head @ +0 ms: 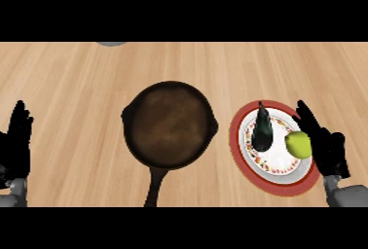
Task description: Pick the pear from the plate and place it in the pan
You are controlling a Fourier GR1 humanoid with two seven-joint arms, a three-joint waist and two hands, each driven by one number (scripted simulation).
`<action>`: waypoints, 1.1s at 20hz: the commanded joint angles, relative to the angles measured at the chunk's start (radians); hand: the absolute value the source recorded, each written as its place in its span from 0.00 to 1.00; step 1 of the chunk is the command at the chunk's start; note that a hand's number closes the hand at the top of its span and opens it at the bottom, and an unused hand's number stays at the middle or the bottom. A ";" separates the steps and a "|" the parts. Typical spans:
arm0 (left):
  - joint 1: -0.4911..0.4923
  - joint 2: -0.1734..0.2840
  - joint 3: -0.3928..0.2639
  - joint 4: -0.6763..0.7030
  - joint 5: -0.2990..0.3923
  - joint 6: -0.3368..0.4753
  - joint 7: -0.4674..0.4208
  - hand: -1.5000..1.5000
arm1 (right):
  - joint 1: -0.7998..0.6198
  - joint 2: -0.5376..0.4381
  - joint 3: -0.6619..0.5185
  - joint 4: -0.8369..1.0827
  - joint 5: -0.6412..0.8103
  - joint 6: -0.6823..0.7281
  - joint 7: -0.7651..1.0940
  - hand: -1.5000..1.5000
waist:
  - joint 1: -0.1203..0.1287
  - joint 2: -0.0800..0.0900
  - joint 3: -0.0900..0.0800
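A yellow-green pear point(298, 145) lies on the right part of a red-rimmed white plate point(276, 180), next to a dark eggplant point(263, 130) on the plate's left part. My right hand point(325, 146) is open, fingers straight, just right of the pear and over the plate's right rim, its fingers alongside the fruit. A dark brown pan point(170, 124) sits left of the plate, with nothing in it and its handle point(154, 187) pointing toward me. My left hand point(16, 143) rests open at the far left edge, fingers up.
The wooden counter point(72, 73) stretches around the pan and plate. A grey object point(111, 44) shows partly at the far edge, upper left of the pan.
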 commanded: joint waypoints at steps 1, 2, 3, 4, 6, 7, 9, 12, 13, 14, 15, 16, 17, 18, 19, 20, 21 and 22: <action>0.008 0.008 0.002 0.026 0.009 -0.029 0.010 0.50 | -0.044 -0.053 0.010 -0.059 -0.075 0.233 -0.102 0.00 | 0.006 -0.032 0.026; 0.011 0.015 -0.027 0.024 -0.001 -0.049 0.020 0.50 | -0.105 -0.011 0.083 -0.137 -0.075 0.304 -0.150 0.00 | 0.033 -0.032 0.028; 0.008 0.013 -0.050 0.028 -0.015 -0.054 0.027 0.50 | -0.139 0.007 0.129 -0.211 -0.092 0.385 -0.201 0.00 | 0.042 -0.037 0.032; -0.004 0.014 -0.059 0.026 -0.015 -0.067 0.025 0.50 | -0.185 0.022 0.160 -0.262 -0.102 0.446 -0.248 0.00 | 0.065 -0.040 0.036; -0.007 0.028 -0.073 0.031 -0.020 -0.090 0.033 0.50 | -0.253 0.059 0.222 -0.360 -0.127 0.552 -0.328 0.00 | 0.113 -0.052 0.044; 0.007 0.003 -0.065 0.032 -0.002 -0.076 0.037 0.50 | -0.109 0.252 0.044 -0.264 -0.378 0.353 -0.290 0.00 | 0.012 0.002 0.090; 0.032 0.022 -0.077 0.063 -0.006 -0.099 0.069 0.50 | -0.349 -0.090 -0.052 -0.378 0.083 0.319 -0.497 1.00 | -0.033 -0.090 0.032; -0.001 0.042 -0.083 0.059 -0.001 -0.137 0.079 0.50 | -0.170 0.066 0.025 -0.294 -0.372 0.693 -0.589 1.00 | 0.015 -0.008 0.042; -0.021 0.028 -0.100 0.051 0.004 -0.147 0.101 0.50 | -0.181 0.054 0.011 -0.274 -0.396 0.761 -0.638 1.00 | 0.013 -0.005 0.041; -0.013 0.036 -0.091 0.055 0.003 -0.148 0.088 0.50 | -0.153 0.011 -0.015 -0.259 -0.396 0.838 -0.705 0.00 | 0.005 -0.007 0.041; -0.010 0.042 -0.087 0.062 0.007 -0.157 0.090 0.50 | -0.164 -0.030 -0.048 -0.248 -0.406 0.912 -0.753 0.00 | 0.005 -0.009 0.039; -0.024 0.052 -0.083 0.069 0.010 -0.166 0.104 0.50 | -0.183 -0.062 -0.071 -0.219 -0.400 0.982 -0.796 0.00 | 0.010 -0.008 0.038; -0.040 0.026 -0.089 0.075 0.001 -0.141 0.102 0.50 | -0.180 -0.093 -0.093 -0.211 -0.400 1.032 -0.824 0.00 | -0.003 -0.008 0.037; -0.018 0.053 -0.081 0.067 0.014 -0.171 0.103 0.50 | -0.172 -0.123 -0.121 -0.216 -0.396 1.066 -0.850 0.00 | 0.004 -0.016 0.038; -0.035 0.051 -0.090 0.077 0.007 -0.173 0.114 0.50 | -0.184 -0.151 -0.146 -0.194 -0.369 1.083 -0.862 0.00 | 0.001 -0.011 0.038; -0.020 0.055 -0.077 0.064 0.025 -0.187 0.096 0.50 | -0.180 -0.169 -0.166 -0.200 -0.344 1.090 -0.881 0.00 | 0.011 -0.017 0.037; -0.041 0.058 -0.075 0.068 0.022 -0.181 0.124 0.50 | -0.195 -0.207 -0.209 -0.210 -0.355 1.098 -0.885 0.00 | -0.003 -0.020 0.037; -0.046 0.072 -0.061 0.093 0.026 -0.191 0.120 0.50 | -0.182 -0.211 -0.213 -0.205 -0.305 1.094 -0.907 0.00 | -0.002 -0.016 0.036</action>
